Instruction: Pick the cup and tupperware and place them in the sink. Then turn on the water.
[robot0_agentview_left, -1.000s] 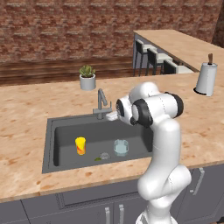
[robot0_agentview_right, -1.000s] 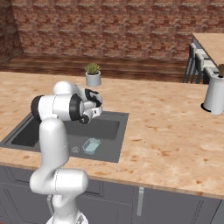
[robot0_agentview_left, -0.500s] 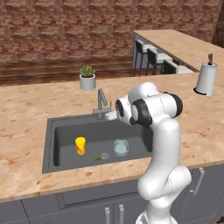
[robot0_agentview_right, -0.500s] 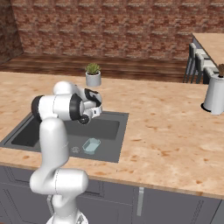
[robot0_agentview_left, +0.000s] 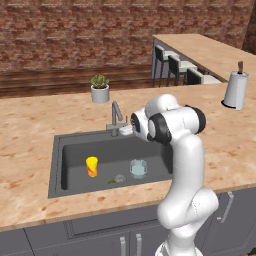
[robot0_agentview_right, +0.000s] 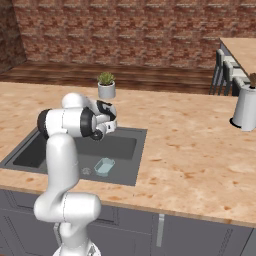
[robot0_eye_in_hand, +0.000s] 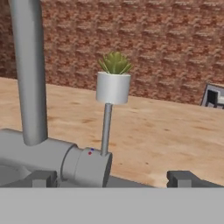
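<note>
The yellow cup (robot0_agentview_left: 91, 166) with its red-orange band stands upright on the floor of the dark sink (robot0_agentview_left: 75, 150), left of centre. The pale blue tupperware (robot0_agentview_left: 138, 168) (robot0_agentview_right: 104, 167) lies in the same basin to its right. My gripper (robot0_agentview_left: 126, 131) (robot0_agentview_right: 110, 112) (robot0_eye_in_hand: 113, 179) hovers at the faucet's base (robot0_agentview_left: 116, 119), open, with the faucet body (robot0_eye_in_hand: 83, 166) and its thin upright handle lever (robot0_eye_in_hand: 106, 127) between the two fingertips (robot0_eye_in_hand: 183, 178). The grey spout pipe (robot0_eye_in_hand: 28, 74) rises at the left of the hand view. No stream of water shows at the spout.
A small potted plant (robot0_agentview_left: 100, 89) (robot0_agentview_right: 106, 86) (robot0_eye_in_hand: 113, 81) stands on the counter behind the faucet. A white paper-towel roll (robot0_agentview_left: 236, 90) (robot0_agentview_right: 247, 107) is at the far right. Bar stools and a raised counter lie beyond it, with a brick wall behind.
</note>
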